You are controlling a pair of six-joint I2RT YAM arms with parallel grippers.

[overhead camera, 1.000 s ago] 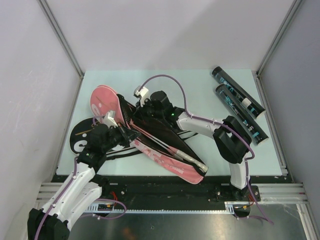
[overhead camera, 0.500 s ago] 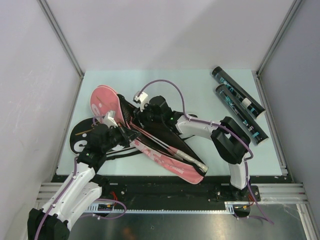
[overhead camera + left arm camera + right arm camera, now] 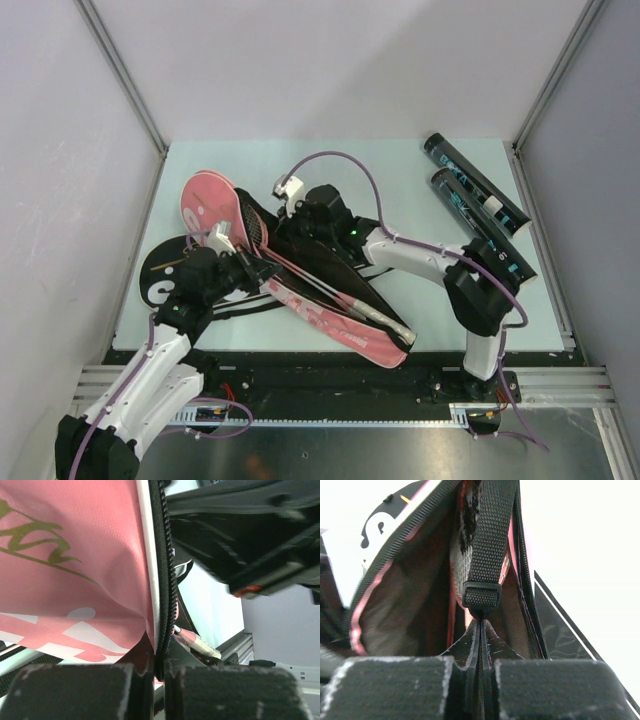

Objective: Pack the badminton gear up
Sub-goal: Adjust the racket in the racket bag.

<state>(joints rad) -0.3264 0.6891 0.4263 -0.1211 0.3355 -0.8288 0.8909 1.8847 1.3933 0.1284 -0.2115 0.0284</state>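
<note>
Top view: racket bag (image 3: pixel 335 268) lies open, slanted across the near-left of the table (image 3: pixel 380 170), pink flap (image 3: pixel 205 200) thrown back to the far left, a racket handle (image 3: pixel 385 322) poking out at the near end. Left gripper (image 3: pixel 243 268) is at the bag's left edge, right gripper (image 3: pixel 284 238) at the mouth from the far side. Two tubes (image 3: pixel 478 205) lie side by side at the far right, well apart from the bag, not packed yet. No shuttlecocks visible. Table is flat, smooth and pale, boxed in by plain walls (image 3: pixel 300 60) on three sides; the free room is to the right. Left wrist: left gripper (image 3: pixel 159 667) is pinching the bag's zipper (image 3: pixel 165 580) edge, pink cover (image 3: pixel 75 555) draped to the left, handle (image 3: pixel 197 642) just behind. Right wrist: right gripper (image 3: pixel 481 630) has its jaws pressed together right under the buckle on the strap (image 3: pixel 487 540); can't tell if any fabric is caught. My read: the bag is light, limp fabric that will sag and fold, so grip the zipper seam or strap webbing, not the panels. Rackets are light and stiff, strings fragile, so take them by the handle. Tubes are rigid, smooth and will roll; grip mid-length across the barrel.
</note>
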